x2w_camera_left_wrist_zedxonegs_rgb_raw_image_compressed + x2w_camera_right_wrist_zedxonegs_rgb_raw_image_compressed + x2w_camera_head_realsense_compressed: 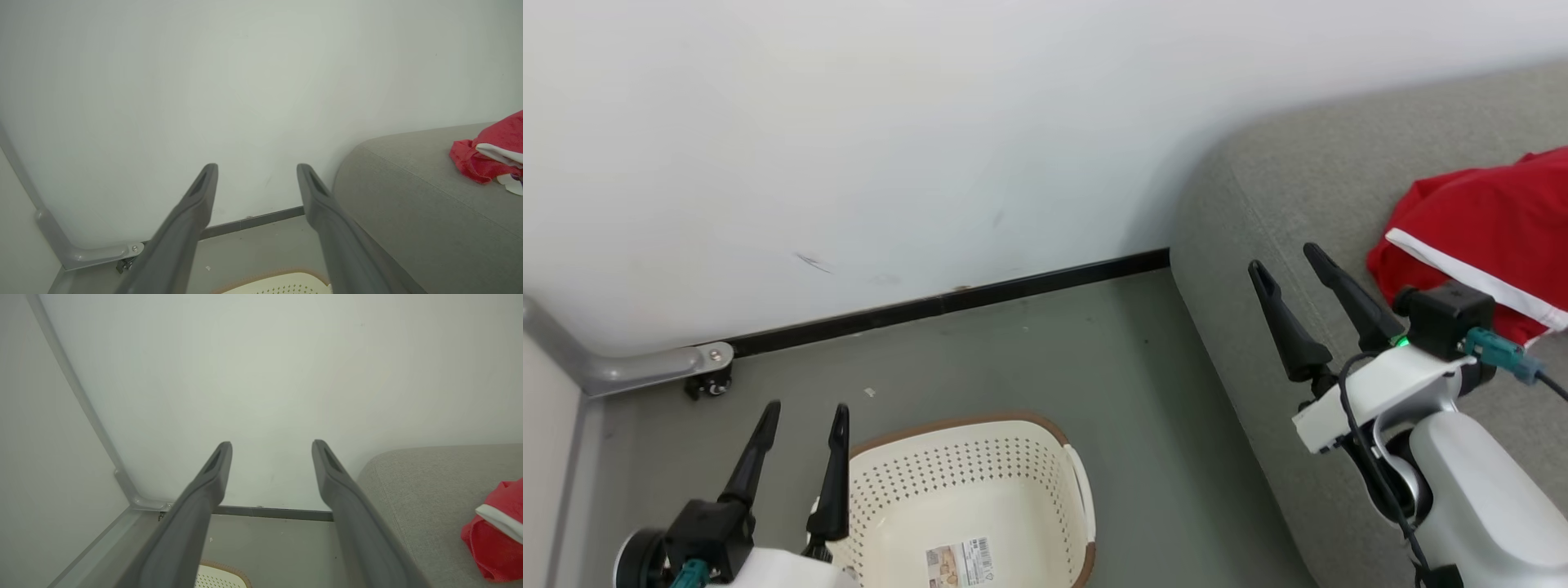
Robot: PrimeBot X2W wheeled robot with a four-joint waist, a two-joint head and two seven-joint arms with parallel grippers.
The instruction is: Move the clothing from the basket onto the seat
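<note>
Bright red clothing (1478, 220) with a white trim band lies crumpled on top of the grey seat (1282, 212), set back from the seat's rounded corner and running out of the head view, so whether it is one garment or two cannot be told. The right gripper (1282, 256) hovers over the seat between that corner and the fabric, its two dark fingers spread wide and holding nothing; its wrist sits just beside the red cloth. Down on the floor (1054, 359) to the left of the seat stands the cream basket (964, 465), showing a bare bottom with a paper label (960, 562) (its near part is cut off by the picture's edge). The left gripper (806, 407), also spread wide and empty, hangs on the basket's far side from the seat, close to its brown rim. The task looks far from done. The likely risks are that the right arm, when it swings away, snags the loose fabric with its wrist or cable and drags it off the seat, or that a garment hidden in the basket's unseen part is overlooked.
</note>
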